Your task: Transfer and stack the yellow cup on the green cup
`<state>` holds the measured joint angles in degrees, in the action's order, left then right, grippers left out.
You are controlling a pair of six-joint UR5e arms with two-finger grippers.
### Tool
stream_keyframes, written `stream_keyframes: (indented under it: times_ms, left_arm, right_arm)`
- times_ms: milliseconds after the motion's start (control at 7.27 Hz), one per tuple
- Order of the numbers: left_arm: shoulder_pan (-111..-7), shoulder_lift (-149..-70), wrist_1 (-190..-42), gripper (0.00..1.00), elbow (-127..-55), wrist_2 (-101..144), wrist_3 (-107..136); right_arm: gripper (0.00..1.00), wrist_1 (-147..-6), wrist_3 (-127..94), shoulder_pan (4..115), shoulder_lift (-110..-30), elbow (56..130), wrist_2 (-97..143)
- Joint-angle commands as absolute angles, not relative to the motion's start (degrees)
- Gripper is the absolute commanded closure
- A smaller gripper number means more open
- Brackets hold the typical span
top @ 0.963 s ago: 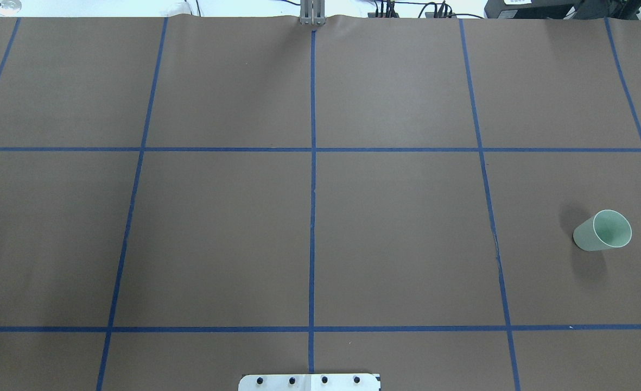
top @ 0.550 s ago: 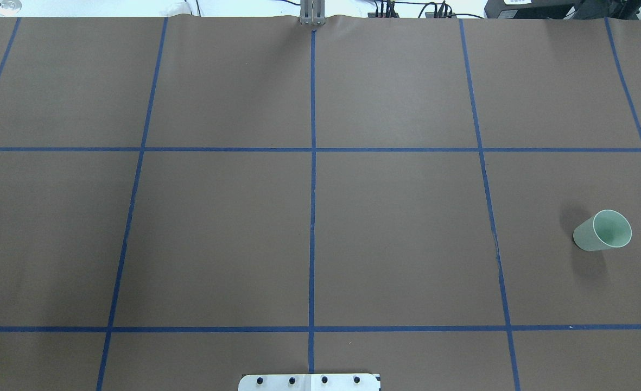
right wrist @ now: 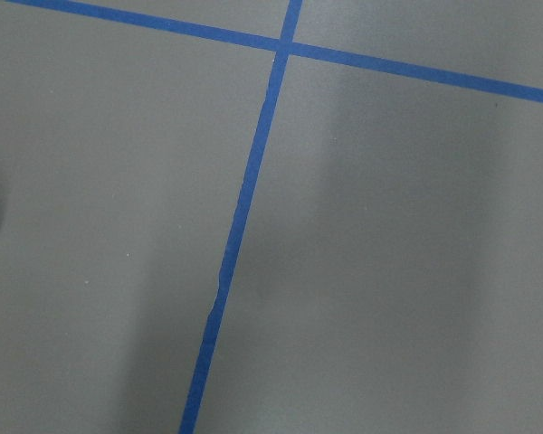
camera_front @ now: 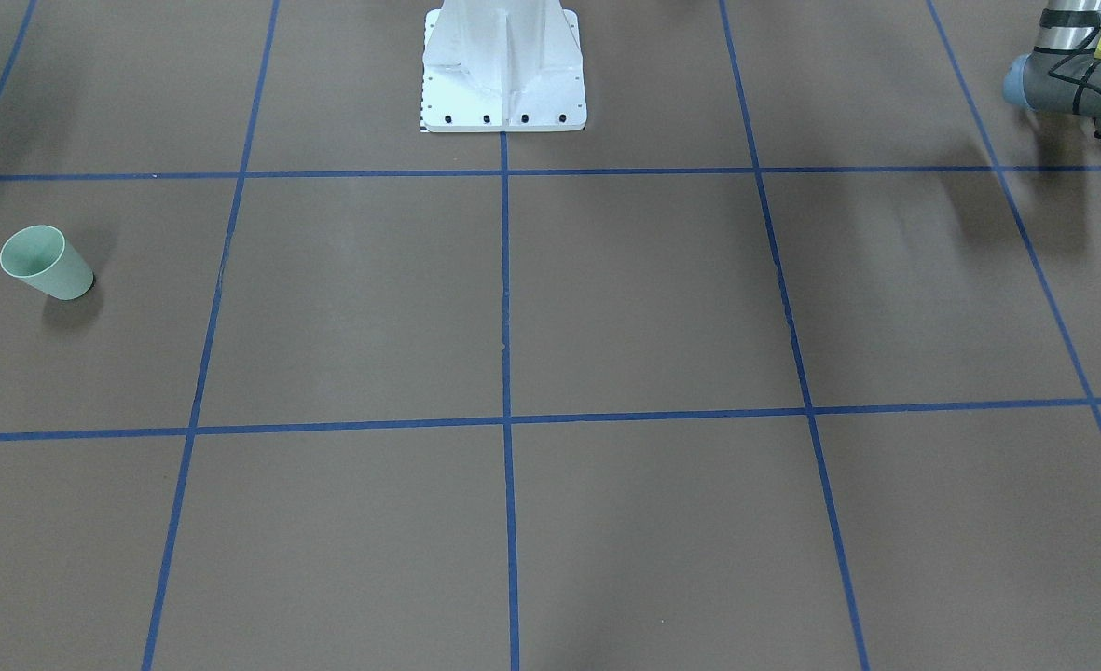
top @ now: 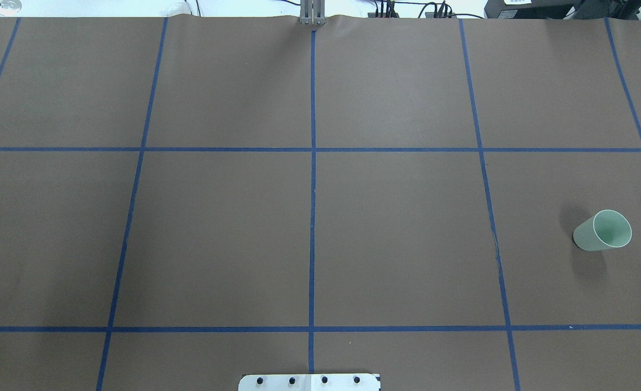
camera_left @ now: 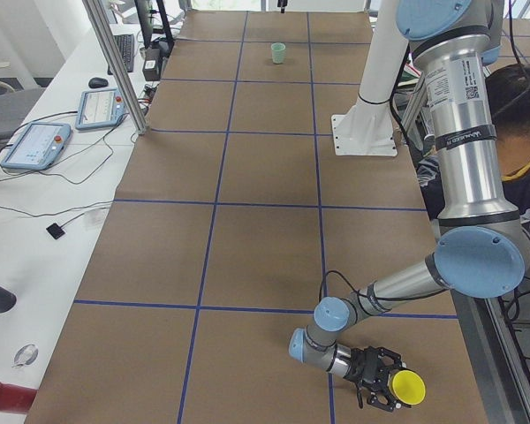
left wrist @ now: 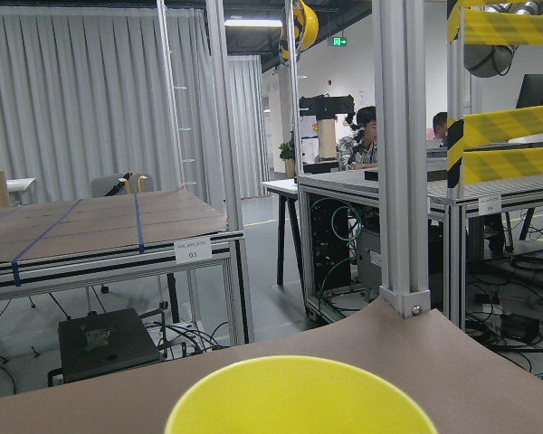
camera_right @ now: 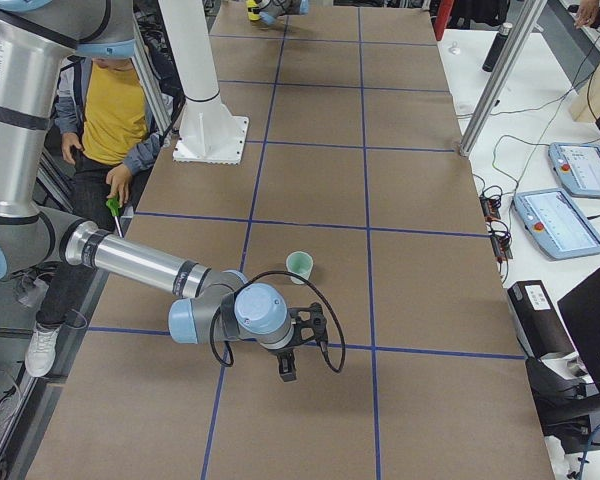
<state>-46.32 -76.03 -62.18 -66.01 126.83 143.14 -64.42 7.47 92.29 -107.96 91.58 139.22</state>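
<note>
**Two cups, one long surface between them**

At the robot's far left end of the brown surface (top: 396,233), at 9 o'clock from the robot and past the overhead camera's edge, the left hand (camera_left: 392,382) lies low and level. Its fingers sit on either side of the yellow cup (camera_left: 411,387), which stands mouth up close to the robot-side edge. Whether they are pinching the cup or only bracketing it cannot be told; the wrist camera shows just the yellow rim under its lens. A sideways hold on the wall would probably leave the cup's base free to drop into another cup.

The green cup (top: 602,231) stands upright and open at about 4 o'clock in the overhead view, inside a taped square near the right end — a ready target. In the right-end view the right hand (camera_right: 286,368) hangs fingers-down at 6 o'clock from it, near but apart; its fingers are spread wide.

The stretch between the cups carries only the blue tape grid (top: 312,217) and, at 6 o'clock overhead, the white base plate (camera_front: 503,65). The carry looks unobstructed; the span looks long for one arm, so a mid-surface hand-over seems likely. The tight spots are the robot's side and the right end — a person (camera_left: 521,97) sits just beyond the edge by the robot's base, and the parked right arm may crowd the green cup.
</note>
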Motion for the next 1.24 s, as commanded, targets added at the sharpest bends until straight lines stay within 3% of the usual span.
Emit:
stream_keyframes:
  times_ms: [0,825,1100]
  left_arm:
    - [-46.3,-75.3,-62.1,0.70,-66.0,126.7,142.5]
    - [-46.3,-65.3,-68.4,0.72,-67.1,111.3,137.5]
    - [-46.4,-63.6,-68.5,0.76,-70.9,104.8,137.8]
  right_arm:
    - [0.00,-64.4,7.5,92.3,-107.9,91.6,139.2]
    - [0.00,-64.4,7.4,92.3,-107.9,91.7,139.4]
    - [0.00,-64.4,7.4,92.3,-107.9,91.7,139.4]
